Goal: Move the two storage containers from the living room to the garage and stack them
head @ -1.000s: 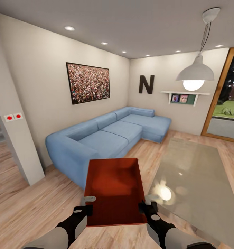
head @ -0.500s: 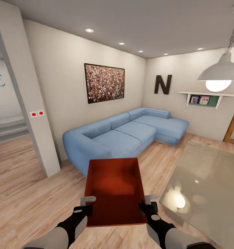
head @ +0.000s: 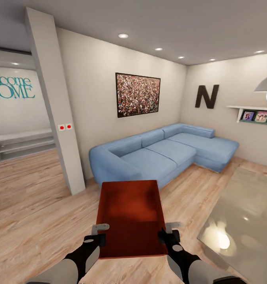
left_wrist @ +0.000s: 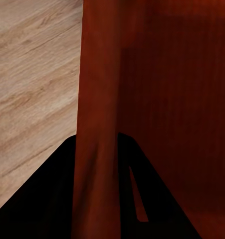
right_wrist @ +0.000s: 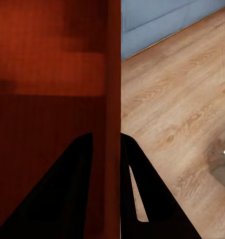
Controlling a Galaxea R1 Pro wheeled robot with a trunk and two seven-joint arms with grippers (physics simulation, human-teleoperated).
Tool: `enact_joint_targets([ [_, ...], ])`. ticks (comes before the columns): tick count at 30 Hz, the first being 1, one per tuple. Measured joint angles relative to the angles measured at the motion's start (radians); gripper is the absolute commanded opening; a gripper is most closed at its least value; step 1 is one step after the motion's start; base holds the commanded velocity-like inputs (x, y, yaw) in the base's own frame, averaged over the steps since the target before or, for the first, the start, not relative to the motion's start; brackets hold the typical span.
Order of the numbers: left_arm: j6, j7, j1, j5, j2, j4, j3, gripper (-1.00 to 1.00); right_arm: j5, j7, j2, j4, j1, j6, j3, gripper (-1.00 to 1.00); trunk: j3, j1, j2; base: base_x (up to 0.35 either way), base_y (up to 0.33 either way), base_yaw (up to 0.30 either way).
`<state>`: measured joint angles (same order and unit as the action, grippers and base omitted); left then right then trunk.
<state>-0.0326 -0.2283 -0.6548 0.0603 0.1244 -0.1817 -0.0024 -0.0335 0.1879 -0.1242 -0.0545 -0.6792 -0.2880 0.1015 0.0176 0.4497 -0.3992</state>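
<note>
One orange-red open-top plastic storage container (head: pixel 131 217) hangs level in front of the robot, above the pale wood-plank floor (head: pixel 34 213). Left tool (head: pixel 97 233) and right tool (head: pixel 168 232) each pinch a side wall between their fingers. Beyond stand a blue corner sofa (head: pixel 161 152) and a grey pillar (head: pixel 56 102). Judging by the room, this is the carrying step; next comes driving out toward the garage.

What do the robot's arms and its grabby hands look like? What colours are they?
The arms are smooth light grey tubes that turn black near the wrists, with curvy black-and-grey patches where the colours meet. The left gripper and right gripper are black and blocky, each with a small flat grey metal finger sticking out. Up close, the fingers look like plain dark wedges. No cables or markings show.
</note>
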Motion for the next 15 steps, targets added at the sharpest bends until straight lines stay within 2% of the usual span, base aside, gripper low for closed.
enact_joint_targets([
  [15, 0.0, -0.002, 0.0, 0.004, 0.0, -0.001, -0.004, -1.0, -0.003, -0.001, 0.0, -0.001, 0.0, 0.0, -0.002, -1.0, 0.0, 0.0, 0.0, 0.0, 0.0, 0.278],
])
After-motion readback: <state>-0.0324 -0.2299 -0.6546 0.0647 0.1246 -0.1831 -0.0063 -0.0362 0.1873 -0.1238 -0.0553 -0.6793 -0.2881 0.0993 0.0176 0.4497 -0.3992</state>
